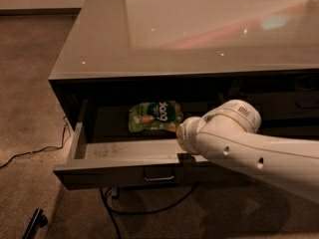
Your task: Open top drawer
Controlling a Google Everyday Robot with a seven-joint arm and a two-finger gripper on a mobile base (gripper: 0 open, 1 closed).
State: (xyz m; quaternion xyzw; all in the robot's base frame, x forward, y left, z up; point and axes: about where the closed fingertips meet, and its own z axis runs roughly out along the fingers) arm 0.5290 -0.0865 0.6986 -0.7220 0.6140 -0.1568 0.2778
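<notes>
Little of the gripper (183,154) shows: it sits at the front rim of the top drawer (114,177), right of middle, tucked under the rounded end of the white arm (249,148). The arm covers it, so I cannot tell whether it is spread, closed or clamped on the rim. The arm runs off the right edge and hides the drawer's right end.

The drawer stands well out from the cabinet under the glossy top (199,29), its grey inside in view. 1 loop handle (159,175) sits mid-front, just left of and below the gripper, apart from it. 1 green pouch (154,116) lies flat toward the back; its print is too blurred to read.

Dark drawers to the right are lost in shadow. 2 cables (30,152) trail on the carpet, and 1 dark object (34,222) at bottom left is cut off.
</notes>
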